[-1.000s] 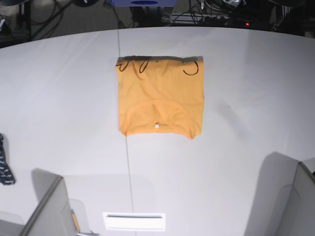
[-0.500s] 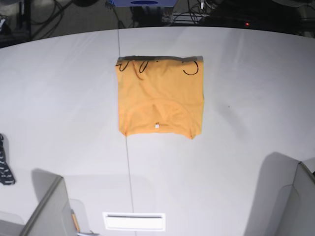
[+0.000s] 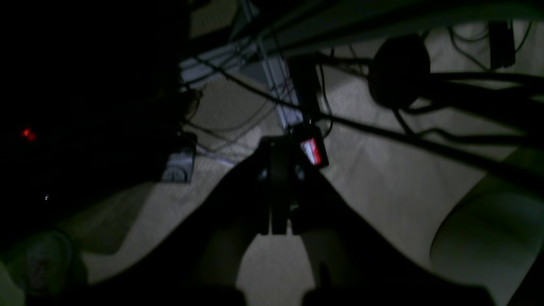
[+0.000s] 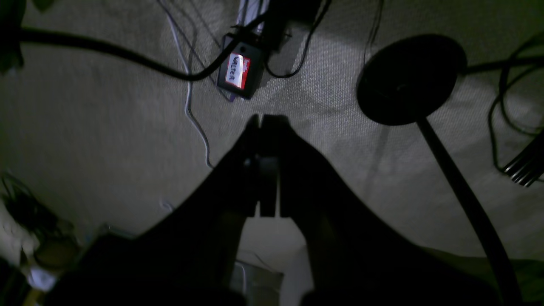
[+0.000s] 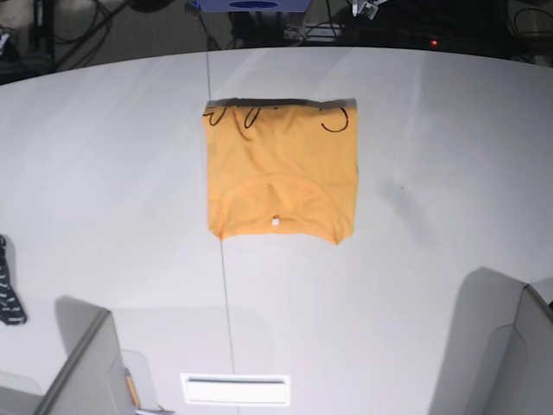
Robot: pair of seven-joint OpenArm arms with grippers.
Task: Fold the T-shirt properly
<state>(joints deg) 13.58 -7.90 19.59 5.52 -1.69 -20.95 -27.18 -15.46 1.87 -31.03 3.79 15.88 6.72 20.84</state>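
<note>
T-shirt (image 5: pixel 281 171), orange-yellow, lies folded into a compact near-square block on the white table (image 5: pixel 449 173), in the upper middle of the base view. Thin black scribble marks run along its far edge, toward the top of the frame, and a small white tag (image 5: pixel 276 221) sits near its near edge, below the curve of the neckline. A thin dark line crosses the table from top to bottom and passes under the shirt's left side. A dark strap-like object (image 5: pixel 9 294) lies at the left edge of the frame, well apart from the shirt.

Neither arm reaches over the table in the base view. The left wrist view is dim: the left gripper (image 3: pixel 278 146) has its jaws clenched together with nothing between them, and it points at a carpeted floor (image 3: pixel 382 187) crossed by cables. The right gripper (image 4: pixel 265 121) likewise has its jaws pressed shut and empty, above the same kind of carpet. A small black box with a red-and-white label (image 4: pixel 240 70) lies in the upper middle of that frame, and a round black stand base (image 4: pixel 410 78) sits in the upper right.
</note>
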